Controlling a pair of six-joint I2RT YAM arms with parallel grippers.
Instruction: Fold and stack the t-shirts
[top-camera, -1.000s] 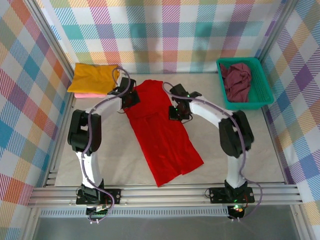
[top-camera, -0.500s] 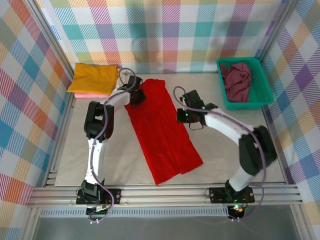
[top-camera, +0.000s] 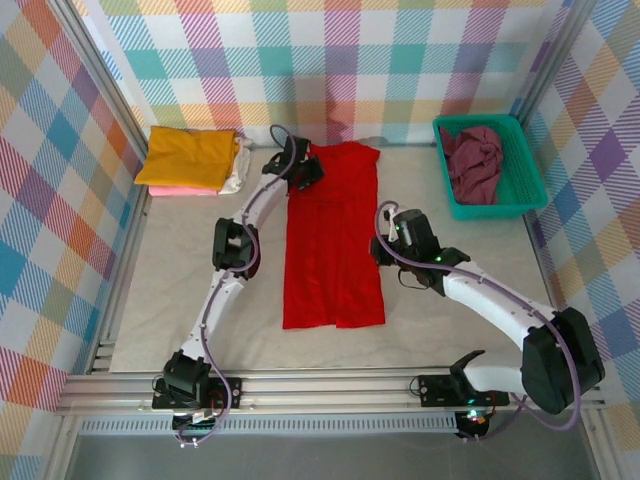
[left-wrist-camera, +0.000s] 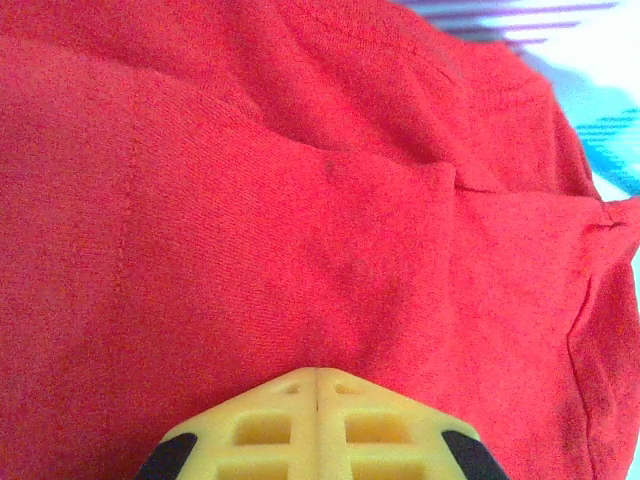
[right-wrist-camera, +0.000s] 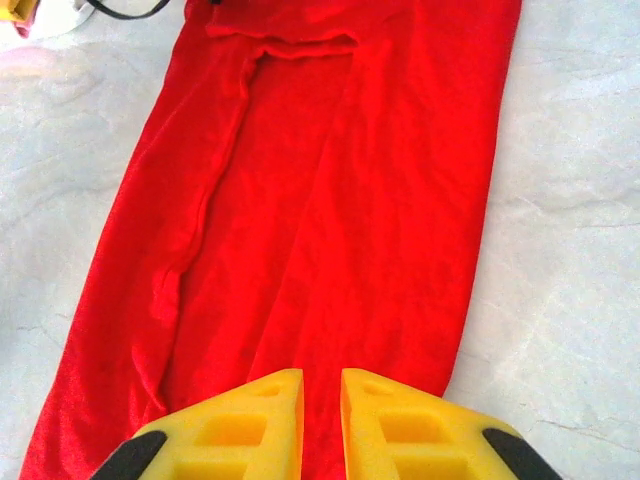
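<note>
The bright red t-shirt (top-camera: 335, 240) lies on the table as a long narrow strip running from back to front. My left gripper (top-camera: 305, 172) is at its far left corner, and in the left wrist view the gripper (left-wrist-camera: 317, 372) has its jaws pressed together with red cloth (left-wrist-camera: 300, 200) at the tips. My right gripper (top-camera: 383, 248) is at the strip's right edge, about halfway along. In the right wrist view this gripper (right-wrist-camera: 322, 375) shows only a narrow gap, with red cloth (right-wrist-camera: 330, 200) below it and a crease running away from it. The mustard yellow t-shirt (top-camera: 190, 158) tops a folded pile over the pink one (top-camera: 175, 190) and the white one (top-camera: 238, 172).
A teal mesh basket (top-camera: 525, 190) at the back right holds the crumpled dark maroon t-shirt (top-camera: 475, 160). Checked walls close in the back and both sides. Bare table (top-camera: 470, 240) lies to the right of the red strip and to its left.
The red t-shirt has swung from a diagonal to straight, its top pulled toward the back wall. My left gripper went back and right. My right gripper went right and nearer.
</note>
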